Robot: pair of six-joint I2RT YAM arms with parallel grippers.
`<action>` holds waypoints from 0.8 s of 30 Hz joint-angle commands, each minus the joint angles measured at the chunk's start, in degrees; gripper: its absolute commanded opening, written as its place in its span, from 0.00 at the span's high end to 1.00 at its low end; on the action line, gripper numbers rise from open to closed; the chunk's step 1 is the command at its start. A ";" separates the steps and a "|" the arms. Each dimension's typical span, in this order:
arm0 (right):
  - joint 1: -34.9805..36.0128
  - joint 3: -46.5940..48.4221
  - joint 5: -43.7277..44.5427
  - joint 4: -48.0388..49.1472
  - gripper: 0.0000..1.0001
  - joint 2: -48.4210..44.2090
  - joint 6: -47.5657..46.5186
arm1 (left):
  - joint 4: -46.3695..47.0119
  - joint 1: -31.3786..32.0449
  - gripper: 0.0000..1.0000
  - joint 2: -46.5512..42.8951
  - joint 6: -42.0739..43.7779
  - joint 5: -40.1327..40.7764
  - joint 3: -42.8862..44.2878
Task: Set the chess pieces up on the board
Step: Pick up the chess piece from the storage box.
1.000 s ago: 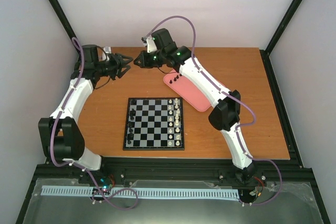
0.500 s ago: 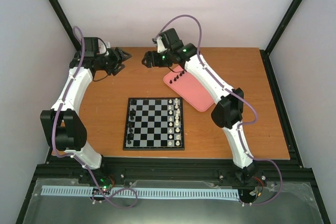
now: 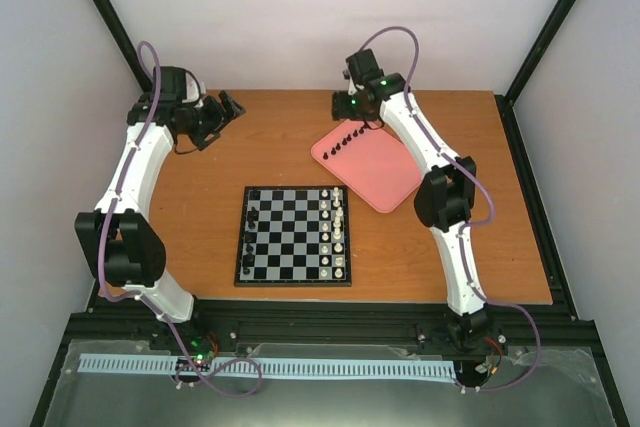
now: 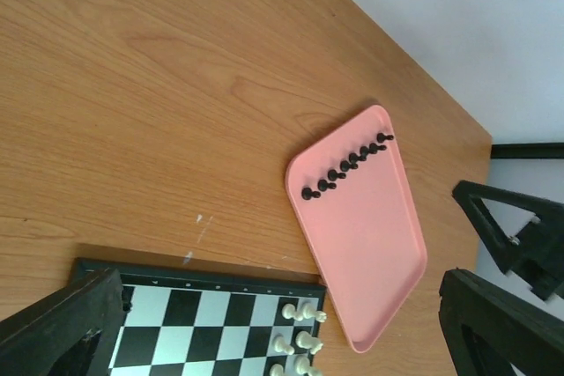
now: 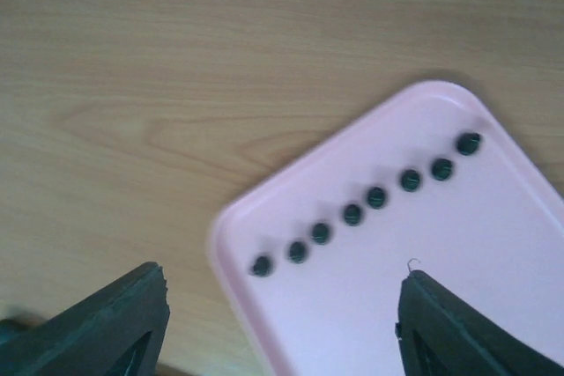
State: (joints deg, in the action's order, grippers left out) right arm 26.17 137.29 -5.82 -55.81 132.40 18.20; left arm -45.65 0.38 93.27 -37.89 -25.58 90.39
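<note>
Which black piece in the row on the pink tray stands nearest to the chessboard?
The end piece at the pink tray's corner closest to the chessboard; the other seven run away from it along the tray's rim.

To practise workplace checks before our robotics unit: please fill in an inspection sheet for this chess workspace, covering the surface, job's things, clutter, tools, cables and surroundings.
Surface: wooden table.
Job's things: chessboard at centre, black chess pieces along its left side, white pieces along its right side; row of eight black pieces on the pink tray.
Clutter: none seen.
Tools: left tool open, empty, over the table's far left; right tool open, empty, above that row.
Cables: purple cables loop along both arms.
Surroundings: white walls, black frame posts.
</note>
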 commanded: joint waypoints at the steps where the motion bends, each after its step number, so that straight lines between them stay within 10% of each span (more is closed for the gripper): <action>1: -1.11 1.14 6.86 -2.40 0.26 5.53 -1.50 | -3.53 0.06 0.00 1.14 3.86 3.45 2.34; 24: -6.90 7.45 10.92 9.60 0.55 19.78 11.07 | -1.89 0.06 0.00 7.57 7.82 -1.12 3.03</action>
State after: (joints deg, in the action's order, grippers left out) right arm 19.79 142.89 6.35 -48.75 149.91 26.00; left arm -47.59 0.38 99.72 -32.12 -25.19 90.61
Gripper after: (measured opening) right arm 0.471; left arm 0.998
